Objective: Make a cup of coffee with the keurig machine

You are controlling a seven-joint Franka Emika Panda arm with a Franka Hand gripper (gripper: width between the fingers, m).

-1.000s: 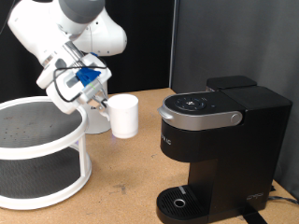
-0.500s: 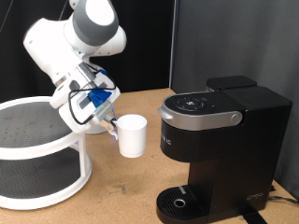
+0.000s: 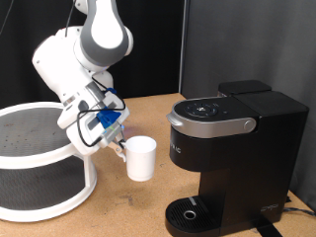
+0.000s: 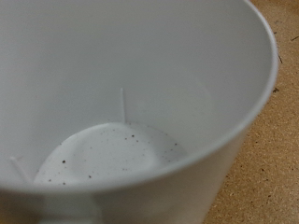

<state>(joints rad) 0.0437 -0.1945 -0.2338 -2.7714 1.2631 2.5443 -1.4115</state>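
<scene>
The white cup (image 3: 140, 158) hangs in the air, held by my gripper (image 3: 119, 147) at its side toward the exterior view's left, above the wooden table. It sits left of the black keurig machine (image 3: 232, 158), whose silver-rimmed lid is closed and whose round drip tray (image 3: 190, 213) is bare. The wrist view is filled by the cup's inside (image 4: 112, 112), empty with dark specks on its bottom; the fingers do not show there.
A white round two-tier stand (image 3: 39, 163) fills the exterior view's left. The wooden table (image 3: 133, 212) lies between the stand and the machine. A black curtain hangs behind.
The arm has carried the cup downward and toward the exterior view's right, closer to the machine's front and lower over the table.
</scene>
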